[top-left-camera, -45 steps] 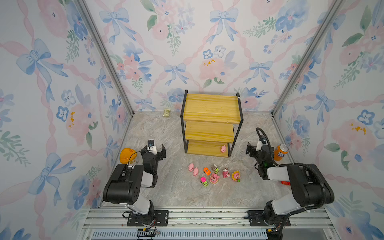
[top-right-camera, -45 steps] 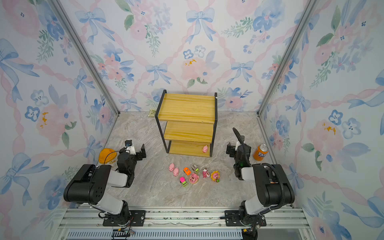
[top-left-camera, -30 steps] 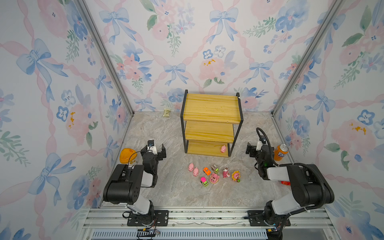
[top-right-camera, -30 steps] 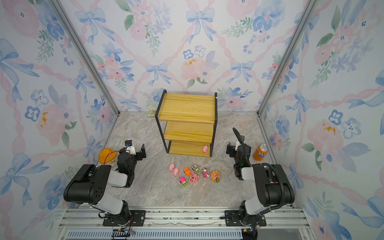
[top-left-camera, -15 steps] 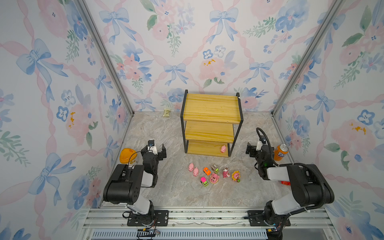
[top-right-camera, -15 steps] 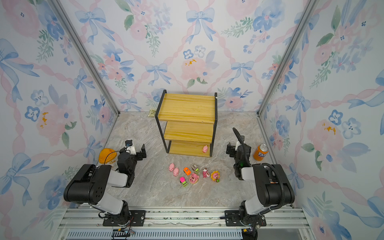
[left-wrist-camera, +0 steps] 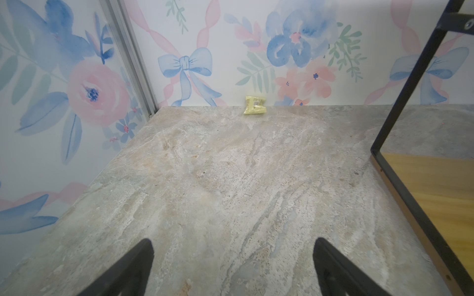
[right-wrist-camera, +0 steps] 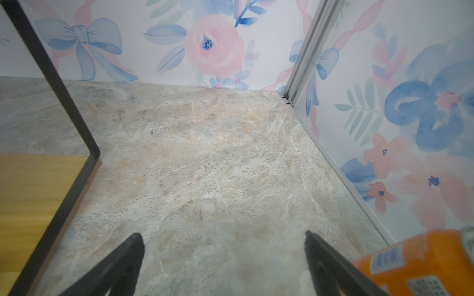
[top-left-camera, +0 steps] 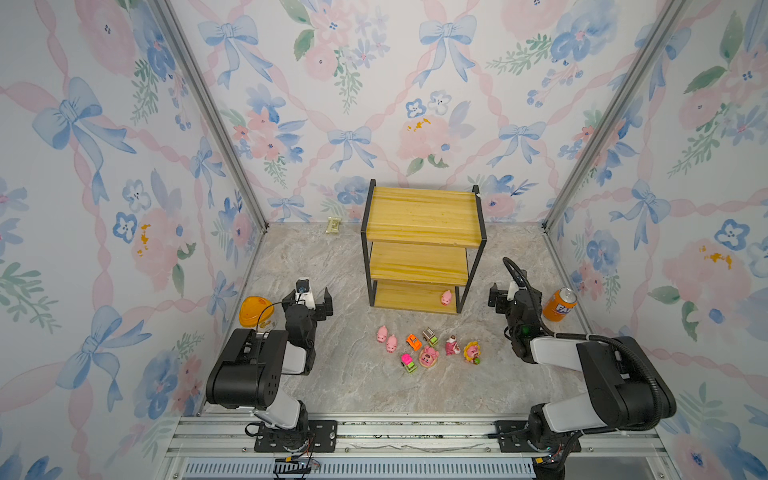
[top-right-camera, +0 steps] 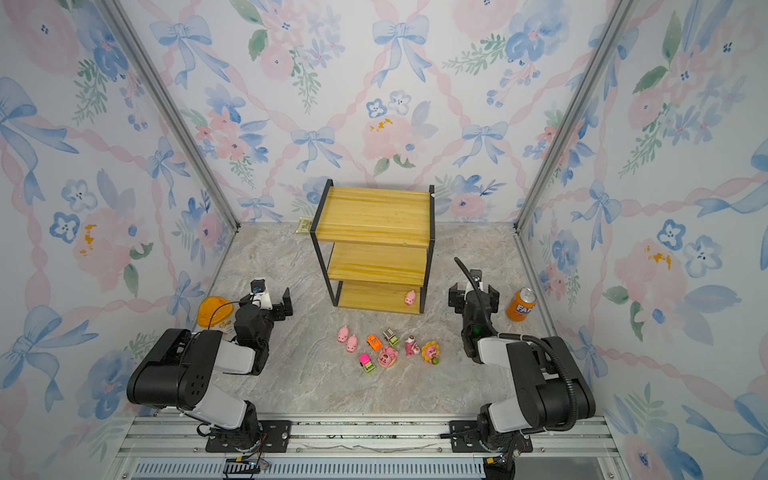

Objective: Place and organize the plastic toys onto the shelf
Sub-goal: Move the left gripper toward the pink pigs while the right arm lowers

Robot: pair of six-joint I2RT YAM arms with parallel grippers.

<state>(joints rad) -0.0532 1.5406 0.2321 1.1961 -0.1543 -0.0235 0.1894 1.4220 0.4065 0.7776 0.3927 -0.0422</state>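
The black-and-pale-grey left arm [top-left-camera: 249,374] and matching right arm [top-left-camera: 615,382] — the latter draped with a ribbed black cable [top-left-camera: 640,358] — have black bolted base plates [top-left-camera: 326,432].

The shelf [top-left-camera: 419,216] is set on the marbled bench [top-left-camera: 340,386], one pink pig [top-left-camera: 446,297] on its lowest board. Eight plastic toys [top-left-camera: 428,356] are clustered before it; a soda can [top-left-camera: 559,304], a lidded tub [top-left-camera: 253,311] and a yellow packet [top-left-camera: 333,225] are placed well apart.

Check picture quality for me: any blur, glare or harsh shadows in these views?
Both top views: sharp, evenly lit, only soft shadows around the yellow wooden shelf with black metal frame, no glare. Left wrist view: marble-patterned floor and small pale yellow packet crisp; left gripper jaws soft. Right wrist view: orange soda can and right gripper jaws blurred, too close.
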